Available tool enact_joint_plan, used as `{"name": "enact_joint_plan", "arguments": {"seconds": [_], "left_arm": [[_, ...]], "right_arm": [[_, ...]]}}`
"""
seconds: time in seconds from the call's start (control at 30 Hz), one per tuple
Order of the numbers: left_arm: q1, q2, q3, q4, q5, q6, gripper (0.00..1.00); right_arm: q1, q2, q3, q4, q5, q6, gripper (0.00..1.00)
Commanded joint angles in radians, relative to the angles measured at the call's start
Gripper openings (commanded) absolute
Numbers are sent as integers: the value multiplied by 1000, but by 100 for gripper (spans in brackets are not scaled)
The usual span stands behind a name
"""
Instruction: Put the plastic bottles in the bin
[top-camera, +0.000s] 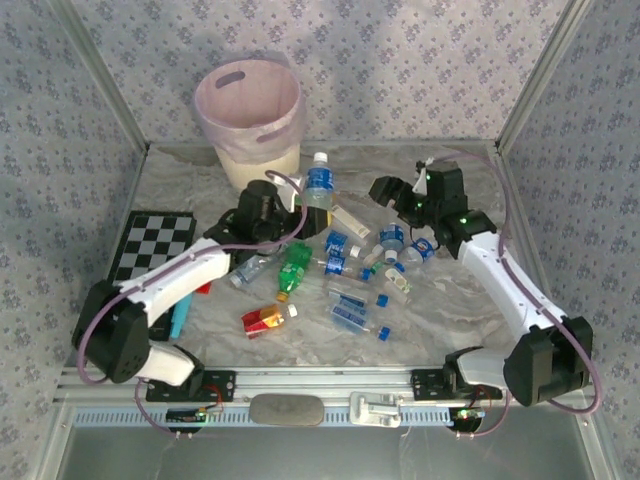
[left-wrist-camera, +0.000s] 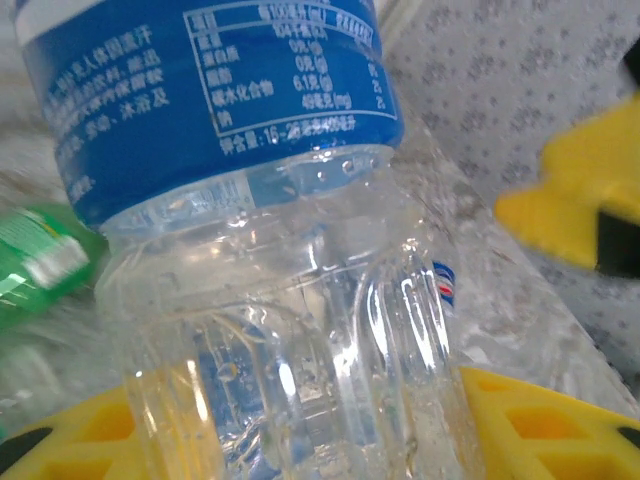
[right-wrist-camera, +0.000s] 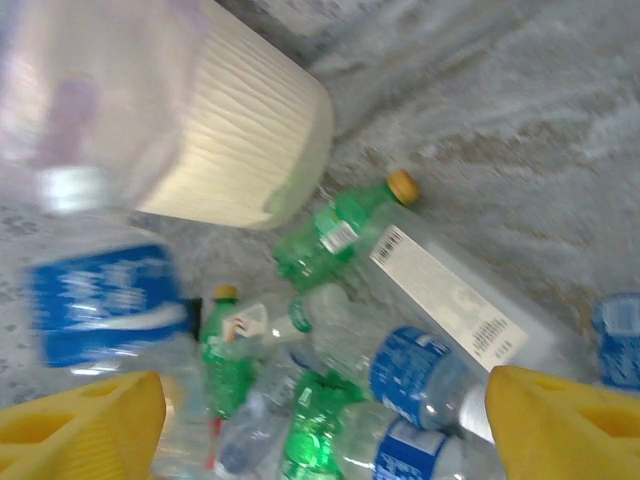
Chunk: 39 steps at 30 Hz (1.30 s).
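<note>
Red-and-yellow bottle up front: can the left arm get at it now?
Probably not yet: the left gripper is shut on a blue-label bottle. Otherwise the red-and-yellow bottle lies uncovered, apart from the others.

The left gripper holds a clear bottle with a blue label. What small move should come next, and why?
Probably raise the bottle and swing it back-left over the bin. The left gripper is shut on it, upright, and the bin stands open just beyond.
</note>
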<state>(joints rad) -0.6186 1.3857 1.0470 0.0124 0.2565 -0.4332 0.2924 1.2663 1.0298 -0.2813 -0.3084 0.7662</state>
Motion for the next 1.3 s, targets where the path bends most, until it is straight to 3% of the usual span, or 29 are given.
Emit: {"name": "enact_joint_plan", "arguments": {"seconds": [0.0,0.07,0.47,0.7,0.97,1.27], "left_arm": [[73,-48,112,-104,-89,86,47],[125,-40,156,-113,-88,95,47],[343,199,587,-170,-56,168,48],[412,467,978,-429,-119,269,49],[425,781,1468,-791,-140,312,52],[423,808,1462,-806,-140,281,63]], "right_arm": [[8,12,-43,10,20,4,94],[11,30,-48,10,19,-3,100],[29,125,8,-5,81,-59,100],[34,127,9,-23,98,-83,100],[27,109,15,-68,134,-110,100],[-4,100,13,-82,150,-107,100]]}}
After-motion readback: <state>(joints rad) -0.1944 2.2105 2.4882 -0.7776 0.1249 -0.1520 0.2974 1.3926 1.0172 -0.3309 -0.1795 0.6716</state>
